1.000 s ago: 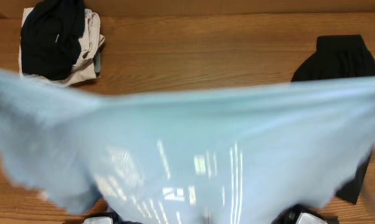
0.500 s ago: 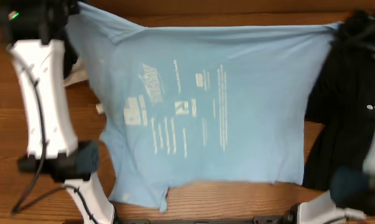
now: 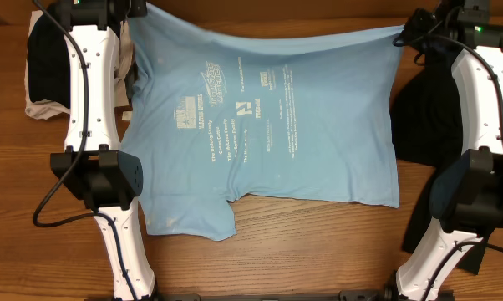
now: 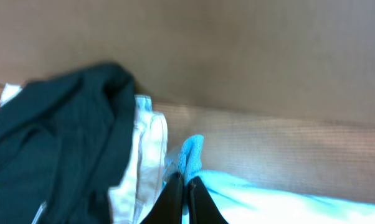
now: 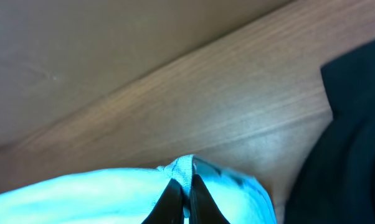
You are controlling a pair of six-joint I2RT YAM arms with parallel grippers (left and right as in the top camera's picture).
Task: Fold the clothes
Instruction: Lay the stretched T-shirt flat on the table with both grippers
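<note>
**Shirt held up at both far corners**

Light blue T-shirt (image 3: 268, 125) hangs by its raised far edge over the middle of the wooden table (image 3: 318, 251), lettering up. The left gripper (image 4: 184, 186) is clamped on its far-left corner and the right gripper (image 5: 182, 186) on its far-right corner, each closed tight on a tuft of blue cloth. A black garment (image 3: 419, 117) lies just beside the right hem. Another black piece (image 3: 47, 58) sits on a beige garment (image 3: 43, 109) at far left.

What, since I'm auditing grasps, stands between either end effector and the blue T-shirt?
Nothing visible. The left end effector and right end effector each pinch a far corner of the light blue T-shirt directly.
</note>
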